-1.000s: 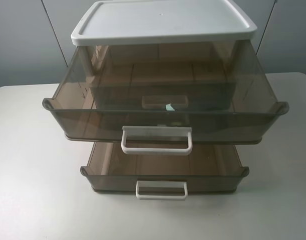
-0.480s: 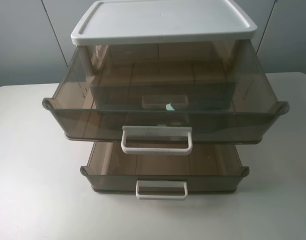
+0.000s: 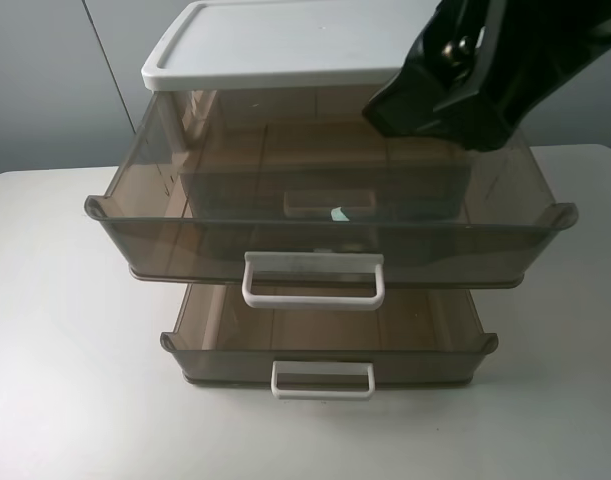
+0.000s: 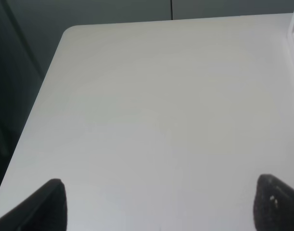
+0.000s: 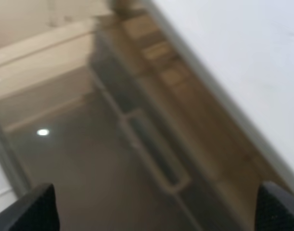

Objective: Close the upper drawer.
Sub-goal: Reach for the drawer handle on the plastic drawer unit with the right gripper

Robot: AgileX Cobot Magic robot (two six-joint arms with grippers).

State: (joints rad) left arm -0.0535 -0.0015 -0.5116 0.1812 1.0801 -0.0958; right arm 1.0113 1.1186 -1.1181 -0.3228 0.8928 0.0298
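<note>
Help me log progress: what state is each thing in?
upper drawer: pulled far out
middle drawer: pushed in
lowest drawer: pulled partly out
left gripper: open, empty
right gripper: open, empty, above the upper drawer

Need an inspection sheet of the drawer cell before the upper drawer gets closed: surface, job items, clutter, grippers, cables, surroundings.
Surface: white table, matte.
Job's things: upper drawer pulled far out of the white-topped cabinet; its white loop handle untouched.
Other drawers: lowest drawer also pulled out; middle drawer looks pushed in.
Clutter: small teal speck seen through the brown plastic; cannot identify.
Grippers: left gripper open, empty, over table; right gripper open, empty, above the upper drawer.
Cables: nothing seen.
Surroundings: grey wall panels behind.
</note>
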